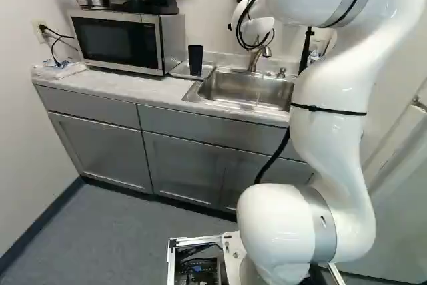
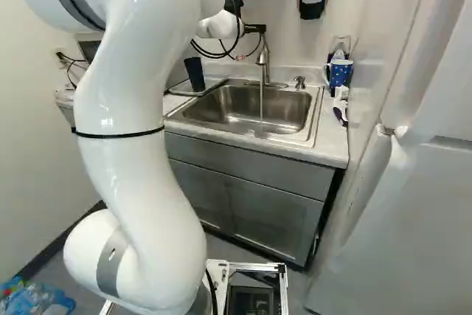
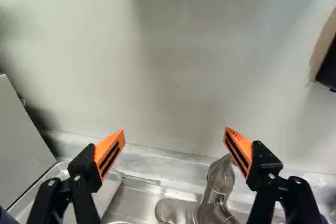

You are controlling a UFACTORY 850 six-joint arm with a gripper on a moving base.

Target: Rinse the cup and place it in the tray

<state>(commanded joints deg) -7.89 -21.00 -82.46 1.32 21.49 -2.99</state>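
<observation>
Glossy white arm (image 1: 333, 78), rounded joints (image 1: 270, 225), grey bands (image 2: 112, 260). Black straps (image 2: 118, 135) cinch it; black cables (image 2: 214, 55) loop near the wrist. Fingers (image 3: 83, 164) are black, pads (image 3: 106, 144) orange with dark stripes.

You have one dark, plain cup (image 1: 195, 60), tall and a little narrower to its bottom. It stands upright, with the wider end up, on the tray (image 1: 209, 70). Whether the cup is wet or dry, you cannot tell from here. The tray is silver-grey and shallow, with a raised rim; it lies flat between the microwave (image 1: 120, 41) and the sink (image 1: 193, 95).
</observation>
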